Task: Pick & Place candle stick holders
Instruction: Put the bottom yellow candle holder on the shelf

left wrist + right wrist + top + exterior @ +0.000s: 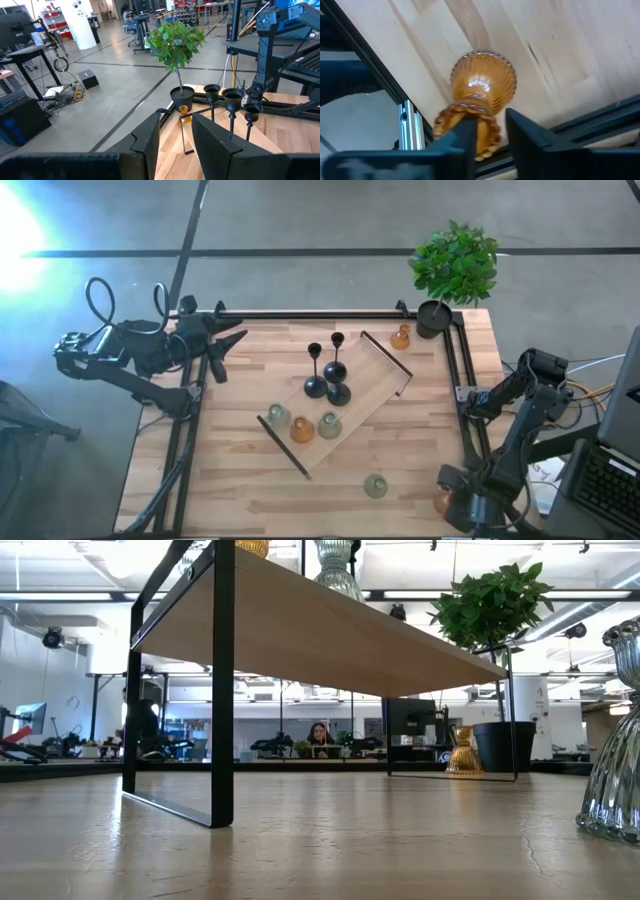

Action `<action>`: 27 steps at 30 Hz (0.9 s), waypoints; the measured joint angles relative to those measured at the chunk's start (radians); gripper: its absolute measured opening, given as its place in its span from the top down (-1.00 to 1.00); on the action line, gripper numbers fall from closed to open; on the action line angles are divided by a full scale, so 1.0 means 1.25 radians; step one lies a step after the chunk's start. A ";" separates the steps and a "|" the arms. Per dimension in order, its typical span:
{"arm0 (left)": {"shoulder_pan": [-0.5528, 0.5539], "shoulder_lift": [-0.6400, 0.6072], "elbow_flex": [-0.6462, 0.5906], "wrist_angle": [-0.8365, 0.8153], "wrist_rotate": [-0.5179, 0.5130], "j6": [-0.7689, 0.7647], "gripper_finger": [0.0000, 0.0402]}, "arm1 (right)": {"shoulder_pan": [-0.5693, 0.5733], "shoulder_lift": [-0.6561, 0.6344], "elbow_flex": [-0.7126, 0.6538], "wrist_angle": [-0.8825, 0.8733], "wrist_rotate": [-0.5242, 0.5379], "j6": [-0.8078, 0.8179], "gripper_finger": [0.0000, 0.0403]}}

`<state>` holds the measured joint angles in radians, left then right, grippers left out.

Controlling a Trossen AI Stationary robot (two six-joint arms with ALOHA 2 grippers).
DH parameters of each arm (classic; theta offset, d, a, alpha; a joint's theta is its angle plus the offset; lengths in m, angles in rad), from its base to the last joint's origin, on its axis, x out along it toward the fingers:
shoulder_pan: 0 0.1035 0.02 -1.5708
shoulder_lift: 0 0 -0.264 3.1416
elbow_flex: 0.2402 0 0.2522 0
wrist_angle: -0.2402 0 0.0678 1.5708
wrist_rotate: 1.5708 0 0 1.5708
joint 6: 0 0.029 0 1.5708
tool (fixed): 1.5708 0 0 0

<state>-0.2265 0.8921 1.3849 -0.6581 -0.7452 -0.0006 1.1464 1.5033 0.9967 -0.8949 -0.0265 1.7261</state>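
Three black candle stick holders (330, 375) and three glass ones (303, 425) stand on a raised wooden shelf (375, 370) lying diagonally on the table. One amber holder (401, 337) stands on the table by the shelf's far end, and a pale green one (375, 486) stands near the front. My right gripper (447, 498) is at the table's near right corner, shut on another amber glass holder (482, 90). My left gripper (228, 348) is open and empty at the table's far left, and looks toward the black holders (232, 95). My right gripper has the amber holder's beaded rim (492, 131) between its two fingers, at one side of the rim. One finger (465, 137) covers the rim's middle, so whether it reaches inside I cannot tell. The ribbed body points away from the fingers, over the table top.
A potted green plant (455, 265) stands at the far right corner, its black pot (433, 315) by the frame rail. A black metal rail (465, 410) runs along the table's right edge, next to my right gripper. A bare strip of wood (260, 500) lies along the front.
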 joint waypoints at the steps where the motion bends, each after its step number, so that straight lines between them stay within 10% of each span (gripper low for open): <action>1: 0.000 0.000 0.000 0.000 0.000 0.000 0.40 | -0.007 0.000 0.000 0.000 0.000 -0.010 0.70; 27: 0.000 0.002 0.000 -0.010 0.000 -0.010 0.41 | -0.162 -0.044 -0.068 -0.044 0.192 -0.107 0.88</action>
<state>-0.2264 0.8940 1.3849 -0.6708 -0.7452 -0.0136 0.9439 1.4483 0.9119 -0.9502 0.2129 1.5929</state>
